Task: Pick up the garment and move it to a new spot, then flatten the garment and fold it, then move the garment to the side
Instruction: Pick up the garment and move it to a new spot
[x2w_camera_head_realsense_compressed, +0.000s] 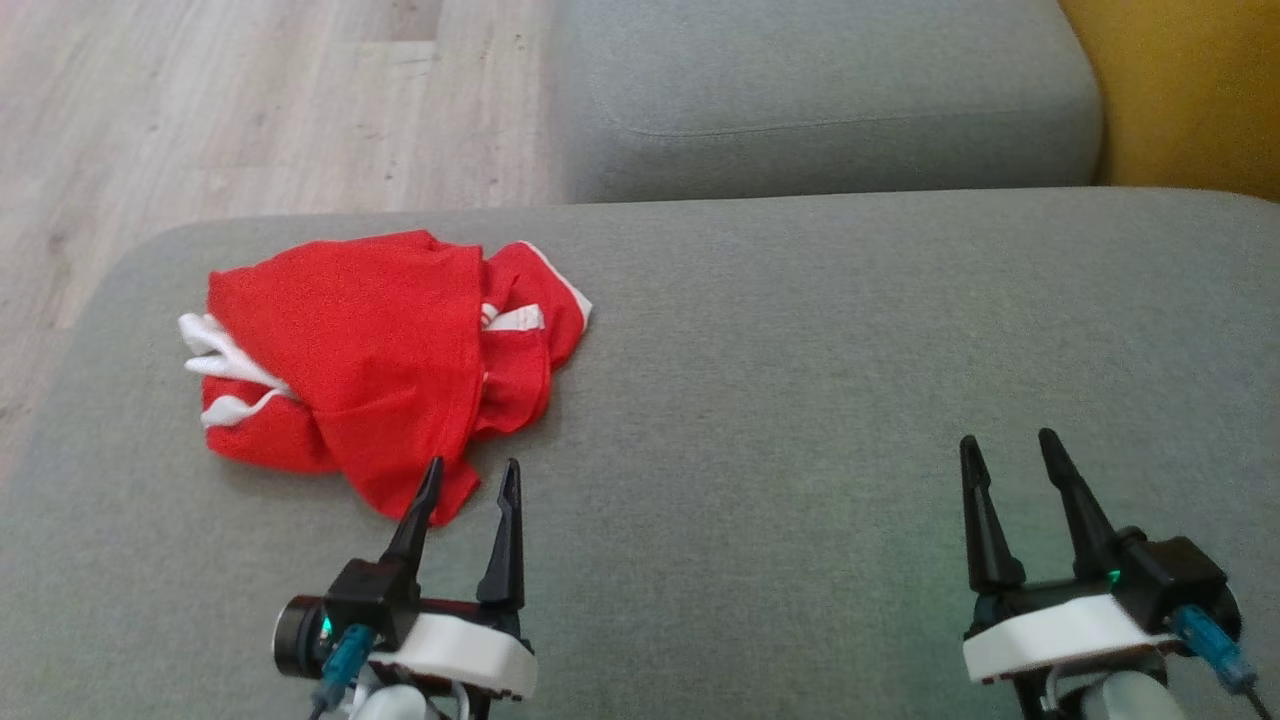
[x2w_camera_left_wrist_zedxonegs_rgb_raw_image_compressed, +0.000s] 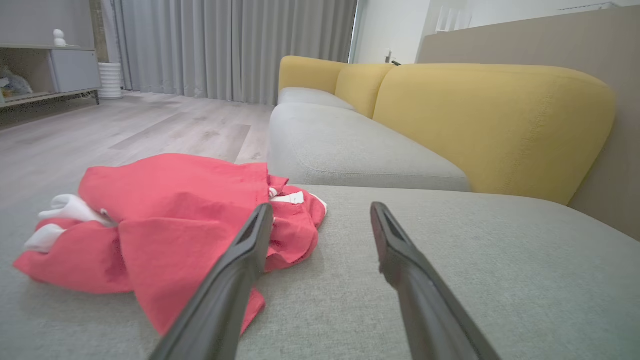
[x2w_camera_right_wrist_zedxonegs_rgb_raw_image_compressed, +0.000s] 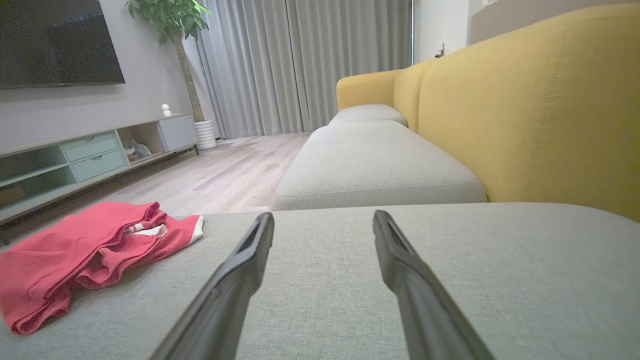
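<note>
Red garment (x2w_camera_head_realsense_compressed: 370, 350), one, left hand (x2w_camera_head_realsense_compressed: 473, 464), right hand (x2w_camera_head_realsense_compressed: 1007, 437), two, both spread

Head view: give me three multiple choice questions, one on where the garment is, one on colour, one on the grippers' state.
1. The red garment lies: A on the grey sofa cushion, near the left gripper; B in a basket; C on a table.
2. Its trim is: A blue; B white; C black.
3. The left gripper and right gripper are: A open, empty; B shut; C shut on cloth.
A, it rests on the cushion; B, white edging shows; A, fingers spread around nothing.
</note>
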